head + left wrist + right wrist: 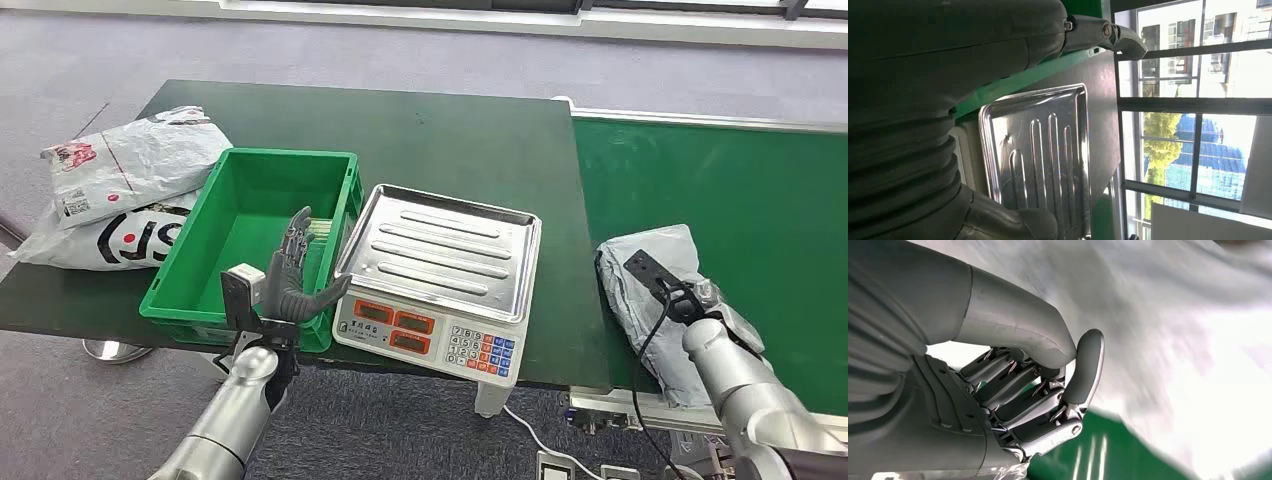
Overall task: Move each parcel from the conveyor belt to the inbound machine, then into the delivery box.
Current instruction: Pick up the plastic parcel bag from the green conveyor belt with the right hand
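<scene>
Your right hand (700, 300) is down on the grey plastic-wrapped parcel (640, 275), which lies on the green conveyor belt (760, 190) at its near edge, close to the dark green table (430, 130). In the right wrist view the fingers (1023, 405) are curled inward with the thumb (1013, 327) arched over them, pressed against the blurred grey wrapping (1158, 315); you cannot tell from these pictures whether the hand actually has the parcel clasped. The parcel's long axis runs roughly from the far side toward the near edge of the belt, slightly slanted, with its far end pointing toward the table side.

Your left hand (290, 280) is raised over the near right corner of the green plastic crate (240, 215), fingers spread upward, thumb out toward the scale, holding nothing. The left wrist view looks past that hand (923, 100) onto the ribbed steel pan (1040, 155).

Between crate and belt sits the white electronic scale with a ribbed stainless pan (440, 250) and a coloured keypad facing the near edge. The crate stands just beside it, on its left.

Two flat plastic mailer bags, a white one with red and black lettering (110, 235) and a grey-white one (130, 160) stacked partly over it, lie on the table's left end, touching the crate's left wall.
</scene>
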Tool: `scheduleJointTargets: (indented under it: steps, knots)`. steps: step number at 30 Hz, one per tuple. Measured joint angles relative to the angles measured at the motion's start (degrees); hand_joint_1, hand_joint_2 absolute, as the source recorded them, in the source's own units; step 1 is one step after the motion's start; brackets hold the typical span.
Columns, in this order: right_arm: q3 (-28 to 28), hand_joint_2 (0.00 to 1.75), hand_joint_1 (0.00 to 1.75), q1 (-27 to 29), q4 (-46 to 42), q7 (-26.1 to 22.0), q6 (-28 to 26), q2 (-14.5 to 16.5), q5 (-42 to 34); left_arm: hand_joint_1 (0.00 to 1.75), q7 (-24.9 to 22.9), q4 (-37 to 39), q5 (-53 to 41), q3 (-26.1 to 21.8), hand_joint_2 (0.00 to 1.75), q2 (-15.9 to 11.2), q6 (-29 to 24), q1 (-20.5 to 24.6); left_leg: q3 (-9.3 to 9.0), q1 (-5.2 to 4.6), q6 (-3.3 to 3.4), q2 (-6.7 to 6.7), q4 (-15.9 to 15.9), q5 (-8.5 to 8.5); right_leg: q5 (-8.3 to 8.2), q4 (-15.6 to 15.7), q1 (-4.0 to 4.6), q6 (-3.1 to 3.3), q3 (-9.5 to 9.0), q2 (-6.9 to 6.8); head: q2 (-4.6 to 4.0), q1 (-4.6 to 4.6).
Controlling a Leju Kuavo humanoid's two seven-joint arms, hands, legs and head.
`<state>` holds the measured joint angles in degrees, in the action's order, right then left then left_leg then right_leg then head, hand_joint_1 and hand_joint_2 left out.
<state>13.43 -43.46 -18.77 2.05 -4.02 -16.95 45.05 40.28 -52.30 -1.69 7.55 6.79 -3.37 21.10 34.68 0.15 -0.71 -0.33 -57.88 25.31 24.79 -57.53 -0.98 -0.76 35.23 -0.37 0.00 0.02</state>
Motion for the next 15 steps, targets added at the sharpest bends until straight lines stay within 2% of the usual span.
scheduleJointTargets:
  steps: [2, 3, 6, 8, 12, 15]
  knots:
    - [-0.5, 1.75, 1.75, -0.1, -0.8, -1.1, -2.2, 0.2, -0.3, 0.00, 0.0, -0.3, 0.0, 0.0, 1.75, 0.0, -0.1, -0.2, 0.00, 0.00, 0.00, -0.01, 0.0, 0.00, 0.00, 0.0, 0.00, 0.00, 0.00, 0.00, 0.00, 0.00]
    - [-1.1, 1.75, 1.37, -0.2, -1.6, -1.9, -4.2, 0.5, -0.7, 0.00, 0.0, -0.6, 0.0, 0.0, 1.75, -0.1, -0.2, -0.4, 0.00, 0.00, 0.00, -0.01, 0.0, 0.00, 0.00, 0.0, 0.00, 0.00, 0.01, -0.01, 0.00, 0.00]
    - [-2.9, 1.75, 0.06, -0.4, -3.9, -1.7, -8.9, 1.0, -0.9, 0.00, 0.0, -1.3, 0.0, 0.0, 1.75, -0.1, -0.3, -0.8, 0.00, 0.00, 0.00, -0.02, 0.0, 0.00, 0.01, 0.0, 0.00, 0.00, 0.01, -0.01, 0.01, 0.01]
    - [-3.6, 1.75, 0.00, -0.6, -4.7, 0.9, -9.9, 1.1, 0.1, 0.00, 0.0, -1.5, 0.0, 0.0, 1.75, -0.1, -0.4, -0.9, -0.01, 0.00, 0.00, -0.02, 0.0, 0.00, 0.01, 0.0, 0.00, 0.00, 0.01, -0.02, 0.02, 0.01]
    - [-4.0, 1.75, 0.00, -0.2, -4.6, 10.6, -9.4, 0.8, 3.3, 0.00, 0.0, -1.5, 0.0, -0.1, 1.75, -0.1, -0.2, -0.9, -0.02, -0.01, 0.01, -0.02, 0.0, 0.01, 0.01, 0.0, -0.01, -0.01, 0.02, -0.01, 0.00, 0.01]
    - [-4.8, 1.75, 0.00, 1.2, -4.3, 11.3, -7.8, 0.8, 3.7, 0.00, 0.0, -1.4, 0.0, -0.1, 1.75, -0.1, -0.3, -0.9, -0.01, -0.01, 0.01, -0.01, 0.0, 0.02, 0.01, 0.0, -0.01, -0.01, 0.02, 0.00, 0.01, 0.01]
